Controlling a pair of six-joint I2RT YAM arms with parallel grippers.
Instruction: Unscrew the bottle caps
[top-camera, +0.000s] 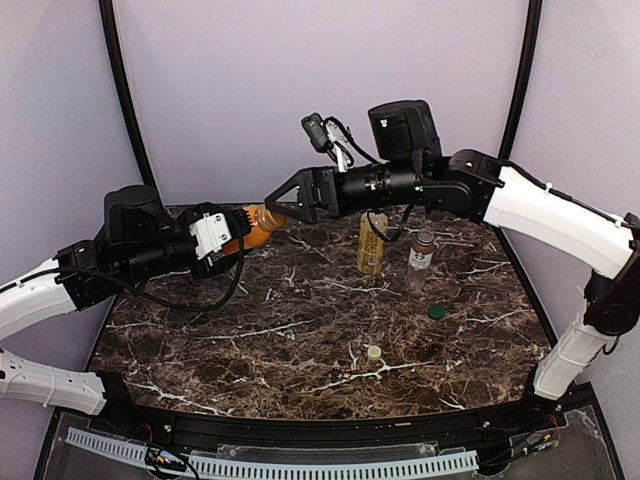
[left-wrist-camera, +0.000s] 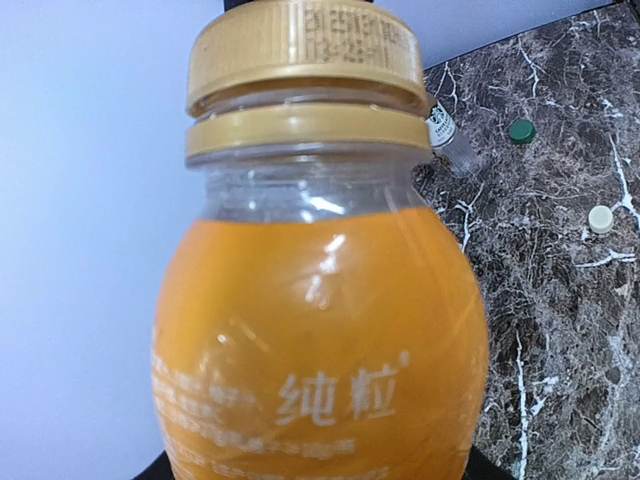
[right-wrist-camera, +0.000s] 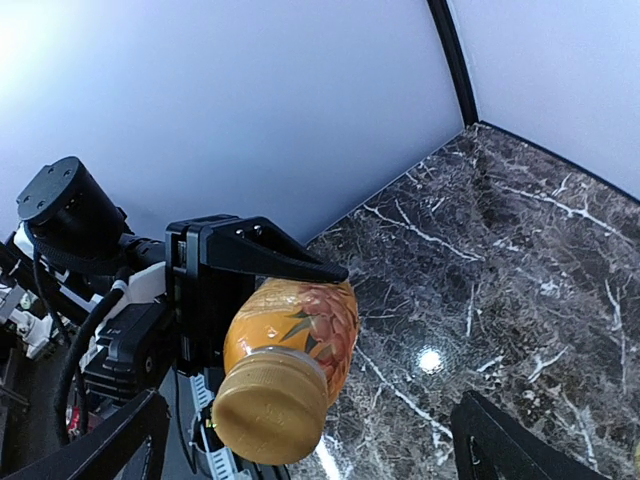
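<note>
The left gripper (top-camera: 240, 229) is clamped on the body of the squat orange bottle (top-camera: 256, 224) and holds it off the marble table (top-camera: 250, 350), lying nearly level with its neck pointing to the right. The golden tan cap (left-wrist-camera: 305, 52) sits on that neck, with its matching ring just beneath it. In the right wrist view, 1 black finger (right-wrist-camera: 275, 257) of the left gripper lies along the top of the bottle, and the other is hidden behind it. The right gripper (top-camera: 278, 204) faces the cap head-on with its 2 fingers spread wide. From above, one of their tips overlaps the cap. From its own wrist camera they sit far out at the lower corners with the cap between them, and I cannot tell whether either one touches it. The other 2 bottles stand upright at the far right of the table, near each other but apart: the tall yellow-labelled bottle (top-camera: 372, 244), its top partly behind a cable, and the short clear bottle (top-camera: 421, 256) to its right. The dark green cap (top-camera: 436, 311) lies loose on the table in front of the clear bottle. The pale cream cap (top-camera: 374, 352) lies nearer the arms, well apart from both bottles.
</note>
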